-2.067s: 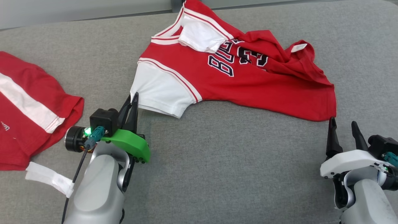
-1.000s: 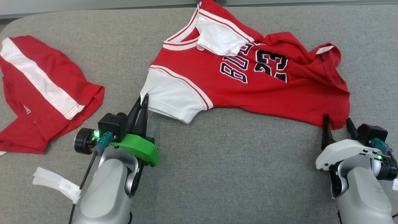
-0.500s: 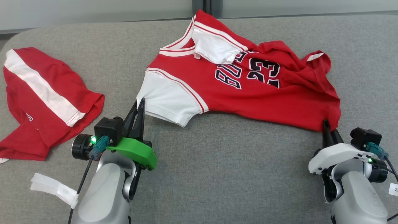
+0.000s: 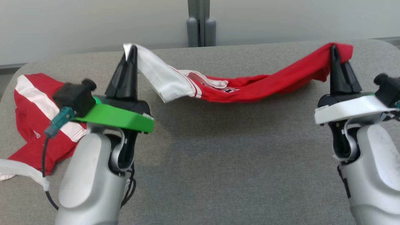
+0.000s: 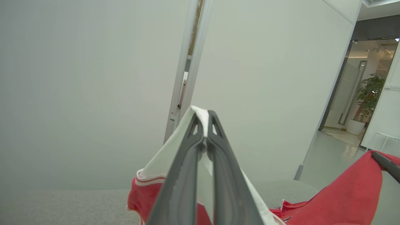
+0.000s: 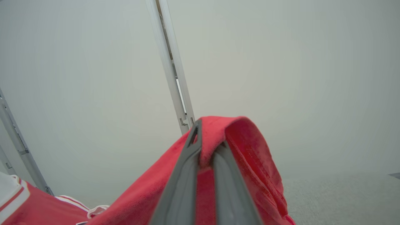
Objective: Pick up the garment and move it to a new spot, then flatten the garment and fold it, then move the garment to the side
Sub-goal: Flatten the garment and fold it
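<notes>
Head view: left gripper (image 4: 133, 51) clenched on the white sleeve of the jersey (image 4: 250, 89); right gripper (image 4: 333, 51) clenched on its red hem corner; jersey slung between them, middle sagging to the grey cushion (image 4: 218, 156); second red garment (image 4: 34, 93) lies at the left.

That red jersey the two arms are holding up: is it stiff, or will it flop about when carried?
Probably very floppy: the red jersey sags between the left gripper and the right gripper, its middle drooping low over the grey surface. Likely light, since narrow fingertip pinches hold both ends. It may bunch rather than hang flat.
</notes>
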